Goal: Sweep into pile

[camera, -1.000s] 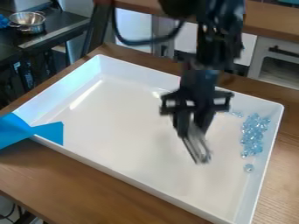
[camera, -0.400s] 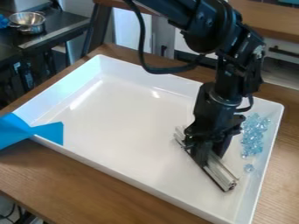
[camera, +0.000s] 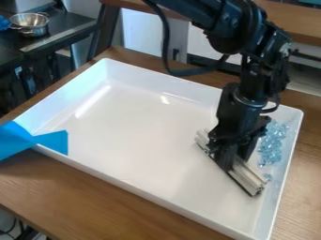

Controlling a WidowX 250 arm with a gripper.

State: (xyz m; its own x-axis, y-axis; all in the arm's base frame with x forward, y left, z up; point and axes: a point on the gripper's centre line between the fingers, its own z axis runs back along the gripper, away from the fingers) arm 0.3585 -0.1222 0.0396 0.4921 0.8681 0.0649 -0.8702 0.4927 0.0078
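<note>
Wooden tabletop (camera: 94,201) under everything, with a metal bowl (camera: 29,21) on the dark unit at the upper left of the frame and some blue material (camera: 53,141) over the tray's edge at left. On the table is the big white tray (camera: 125,131), and the clear blue beads (camera: 271,143) are strung along its right side. So the gripper (camera: 229,161) is clenched on a metal bar (camera: 246,176), right of centre, and since the last couple of frames that bar has slid a bit further right, now close beside the beads. The lone bead (camera: 268,177) by its lower end is just about at the bar (can't tell if they touch, tbh).

For the task, I'd say the sweep is in its pushing phase: beads bunched loosely, not a tidy heap imo. Stragglers could slip round that lower end. As for brands or labels, nothing I can make out.
</note>
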